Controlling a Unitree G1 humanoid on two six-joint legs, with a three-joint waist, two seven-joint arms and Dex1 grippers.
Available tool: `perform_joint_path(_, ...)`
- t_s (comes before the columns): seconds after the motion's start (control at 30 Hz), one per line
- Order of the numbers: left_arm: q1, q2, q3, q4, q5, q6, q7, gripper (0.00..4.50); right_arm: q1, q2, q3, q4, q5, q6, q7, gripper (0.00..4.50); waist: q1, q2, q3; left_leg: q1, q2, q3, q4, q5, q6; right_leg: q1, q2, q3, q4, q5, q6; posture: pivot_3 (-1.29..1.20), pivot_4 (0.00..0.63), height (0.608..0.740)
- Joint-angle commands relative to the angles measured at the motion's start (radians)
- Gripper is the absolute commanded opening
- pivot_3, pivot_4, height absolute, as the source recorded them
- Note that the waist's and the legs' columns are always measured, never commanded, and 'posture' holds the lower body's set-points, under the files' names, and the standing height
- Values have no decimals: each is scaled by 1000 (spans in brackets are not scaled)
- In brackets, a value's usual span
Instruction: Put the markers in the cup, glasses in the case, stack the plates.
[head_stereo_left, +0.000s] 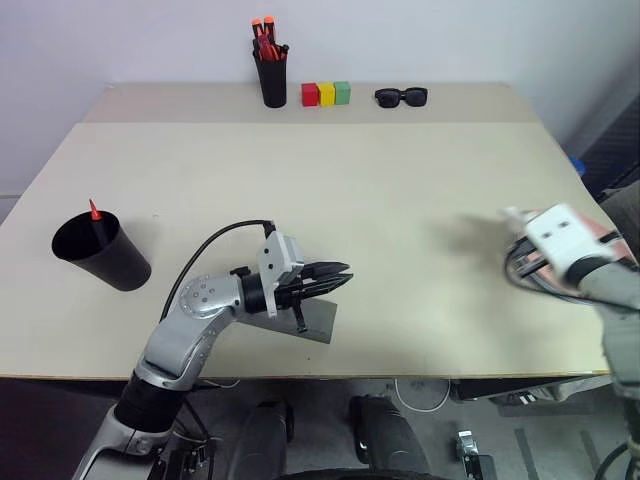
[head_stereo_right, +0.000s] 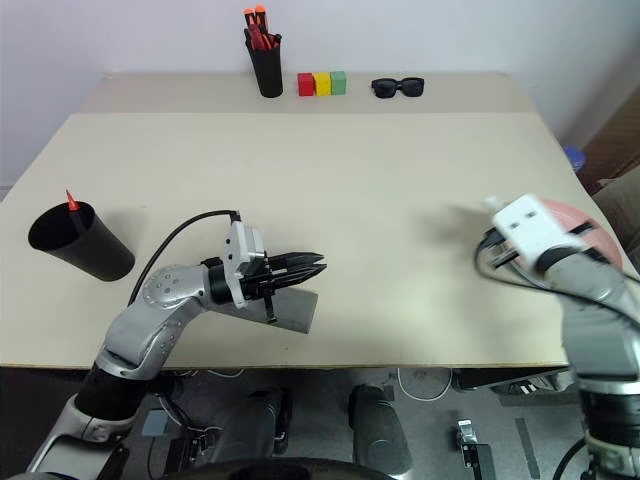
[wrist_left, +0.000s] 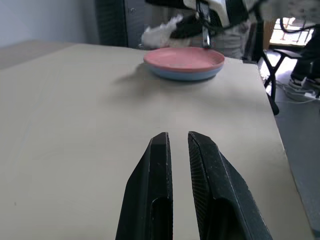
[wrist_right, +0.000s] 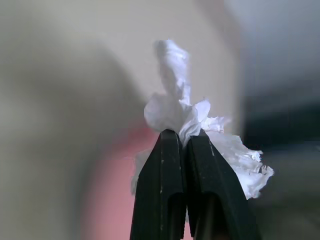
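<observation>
The beige table (head_stereo_left: 380, 200) carries the cup (head_stereo_left: 98, 250) at nine o'clock, stacked plates (wrist_left: 184, 62) at three, the case (head_stereo_right: 290, 310) at six, and a pen cup (head_stereo_left: 272, 75), coloured blocks (head_stereo_left: 327, 94) and sunglasses (head_stereo_left: 401, 96) at twelve.

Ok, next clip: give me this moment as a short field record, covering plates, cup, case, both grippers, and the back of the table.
plates: pink plate stacked on light blue plate, right table edge
cup: wide black cup, a red marker inside
case: grey case under left gripper
left gripper: nearly shut, empty
right gripper: shut on crumpled white tissue
back edge: pen cup, colour blocks, sunglasses

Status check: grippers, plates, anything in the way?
Left gripper shut, empty, over grey felt case. Right gripper shut on crumpled white tissue. Pink plate stacked on light blue plate.
</observation>
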Motion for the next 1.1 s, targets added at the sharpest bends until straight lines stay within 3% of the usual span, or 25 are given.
perform_joint_path(0.03,-22,-16,-4,2,9,-20,4,536,-6,-18,12,64,-42,-18,-34,73,-1,0,0,0,0,0,0,0,0,0,0,0,0,0,0,0,150,740)
perform_joint_path(0.1,-25,-20,-2,-2,19,-17,16,536,-23,-18,31,111,-53,-37,-45,73,-3,0,0,0,0,0,0,0,0,0,0,0,0,0,0,0,150,740)
perform_joint_path(0.2,-19,-17,5,-13,29,-13,35,536,-59,-7,38,162,-35,-43,-43,842,-7,0,0,0,0,1,0,0,0,0,0,1,0,0,0,0,150,740)
perform_joint_path(0.43,2,5,37,-34,56,5,104,536,-152,-22,126,240,-66,-110,-36,4206,-6,1,0,1,0,1,0,0,0,0,0,1,1,0,1,0,150,740)
perform_joint_path(0.5,1,13,56,-27,85,19,152,536,-192,-6,144,252,-49,-173,-28,4206,-5,1,0,1,0,1,0,0,0,0,0,1,0,0,1,0,150,740)
perform_joint_path(0.63,19,40,112,-25,171,40,275,536,-282,101,130,239,129,-273,76,4206,-13,1,0,1,0,1,0,0,0,0,0,1,1,1,1,0,150,740)
perform_joint_path(0.77,66,65,255,-36,179,58,371,536,-293,185,112,214,318,-291,228,4206,-15,1,0,2,1,0,-2,0,0,1,1,0,1,2,5,0,150,740)
perform_joint_path(0.97,152,106,338,-68,182,67,401,536,-242,176,130,205,440,-294,415,4206,3,0,0,1,0,0,0,-1,1,1,-1,0,0,1,3,0,150,740)
perform_joint_path(1.1,145,108,350,-66,175,80,414,536,-230,172,117,219,448,-310,429,4206,-2,0,0,1,0,0,1,-1,1,2,-2,0,0,0,1,0,150,740)
